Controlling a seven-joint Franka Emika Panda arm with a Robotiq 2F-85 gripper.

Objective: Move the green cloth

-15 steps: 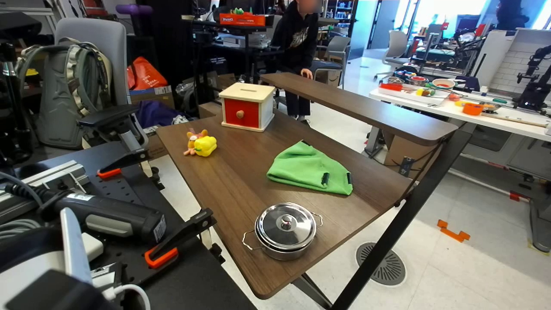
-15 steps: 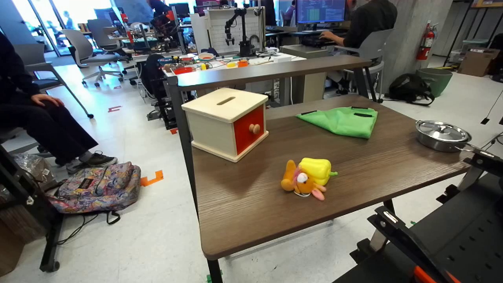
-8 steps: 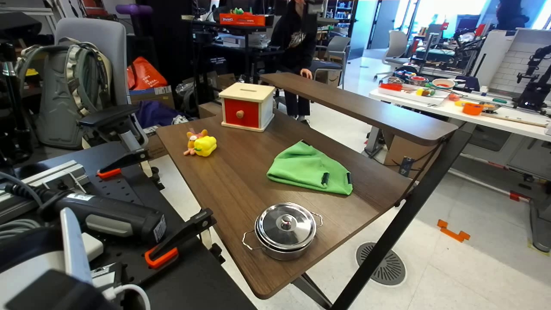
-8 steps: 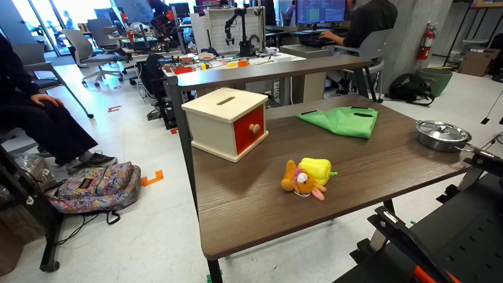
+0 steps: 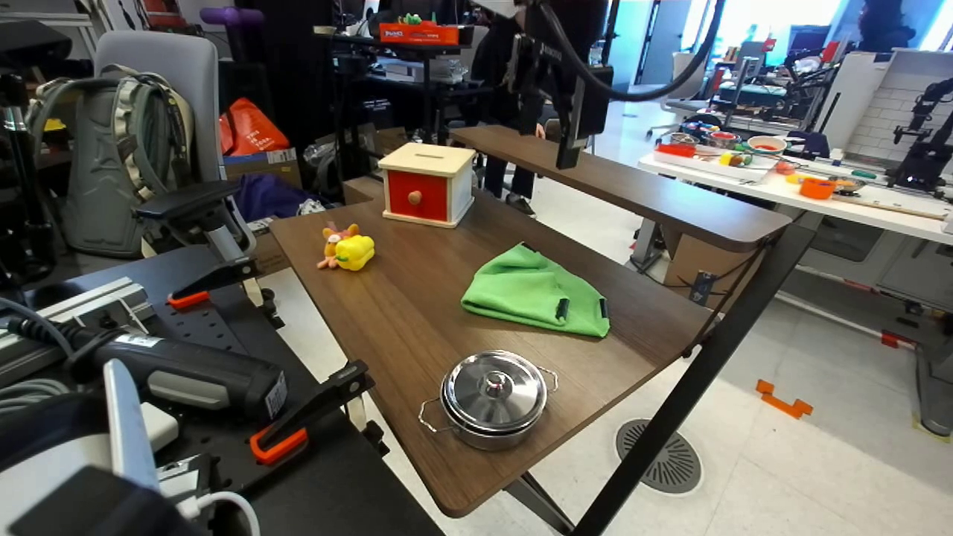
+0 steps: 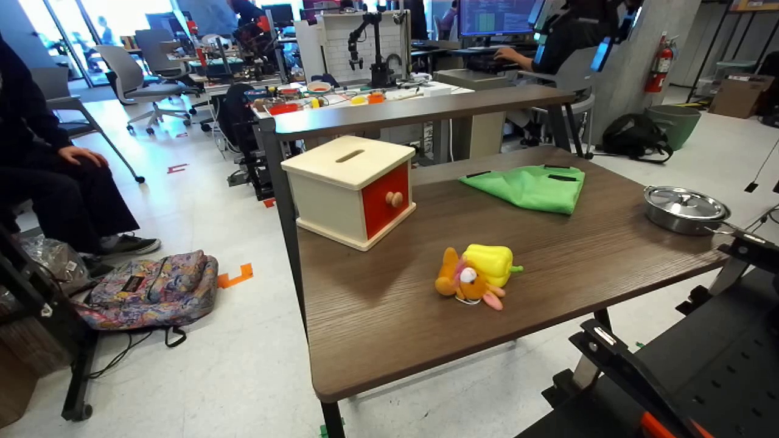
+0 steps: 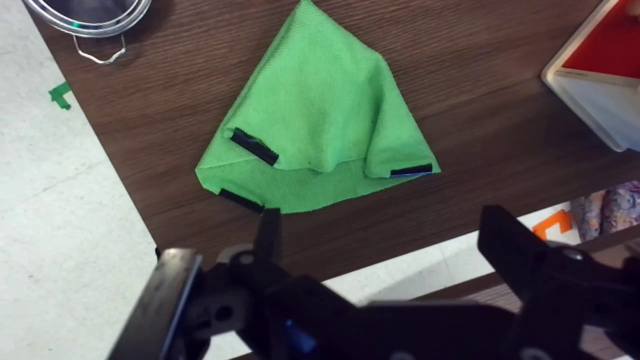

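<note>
I hold my end effector (image 7: 382, 215) in the air, well above the tabletop (image 5: 402, 320), its fingers (image 7: 270, 232) spread wide. The cloth (image 7: 320, 100) lies on the tabletop between the pot (image 5: 495, 394) and the box (image 6: 341, 204), toward the side with the raised shelf (image 5: 633, 184). It is green and loosely folded over itself, with dark strips at its corners; the wrist view shows it just ahead of my fingertips, though I am well apart from it in height. The pot is shiny metal, lidded and upright, one handle pointing toward the tabletop's edge. The box stands near the opposite end, pale wood with a slotted top and a red front that bears a round knob. On the side away from the shelf, a yellow pepper (image 6: 492, 263) lies close by an orange toy (image 6: 478, 289), and the two touch. In an exterior view, a patterned backpack (image 6: 164, 289) rests on the floor (image 6: 255, 365), near a seated person (image 6: 48, 182)
</note>
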